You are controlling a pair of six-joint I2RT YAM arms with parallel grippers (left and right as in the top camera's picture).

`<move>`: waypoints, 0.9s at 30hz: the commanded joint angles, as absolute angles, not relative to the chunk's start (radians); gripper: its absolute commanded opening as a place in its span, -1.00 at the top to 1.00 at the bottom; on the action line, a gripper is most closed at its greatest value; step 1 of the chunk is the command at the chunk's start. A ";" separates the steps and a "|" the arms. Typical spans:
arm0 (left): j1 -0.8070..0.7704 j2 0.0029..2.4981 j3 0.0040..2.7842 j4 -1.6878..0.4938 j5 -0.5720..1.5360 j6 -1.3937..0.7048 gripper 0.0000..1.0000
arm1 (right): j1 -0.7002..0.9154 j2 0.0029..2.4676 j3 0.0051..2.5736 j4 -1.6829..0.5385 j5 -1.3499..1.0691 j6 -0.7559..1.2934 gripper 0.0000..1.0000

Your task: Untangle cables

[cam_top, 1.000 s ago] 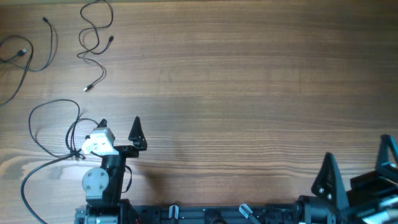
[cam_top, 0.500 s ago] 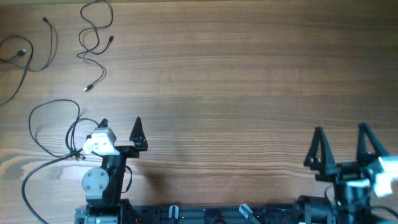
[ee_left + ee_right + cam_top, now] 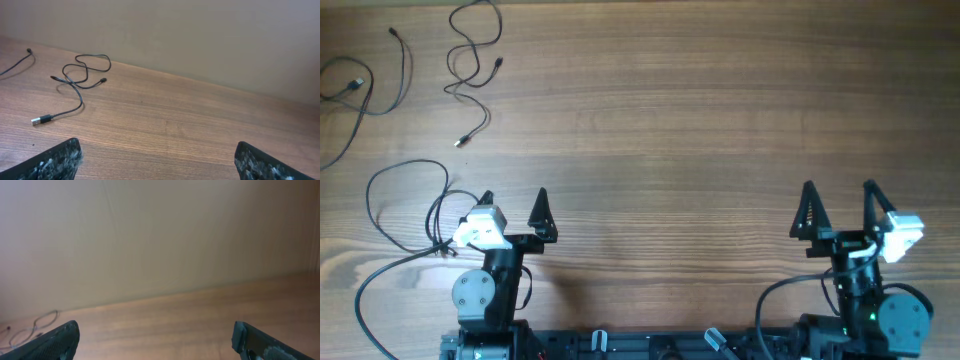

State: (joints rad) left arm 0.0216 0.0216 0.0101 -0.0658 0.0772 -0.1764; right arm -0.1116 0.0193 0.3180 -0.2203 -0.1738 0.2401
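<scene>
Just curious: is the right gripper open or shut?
Open. The right gripper shows two fingers wide apart, holding nothing.

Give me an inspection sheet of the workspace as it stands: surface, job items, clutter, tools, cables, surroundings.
Surface: brown wood-grain table, flat, no spills seen.
Job's things: thin black squiggled cord with a small plug lies alone at the far left. More thin black cords at the left edge appear to overlap each other.
Clutter: nothing seen.
Grippers: left tool open, holding nothing. Right tool open, holding nothing. Both are near the front edge.
Cables: black loop beside the left arm, cannot tell if it is a job cord or robot wiring. Black wiring at the right arm base.
Surroundings: plain beige wall.
</scene>
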 commanded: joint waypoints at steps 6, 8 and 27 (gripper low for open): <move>0.025 0.020 0.006 -0.069 0.096 -0.154 -1.00 | -0.106 0.009 0.205 -0.194 -0.147 0.209 -0.99; 0.025 0.020 0.006 -0.069 0.096 -0.154 -1.00 | -0.106 0.009 0.191 -0.195 -0.145 0.180 -0.99; 0.025 0.020 0.006 -0.069 0.096 -0.154 -1.00 | -0.106 0.012 0.080 -0.183 -0.054 0.160 -1.00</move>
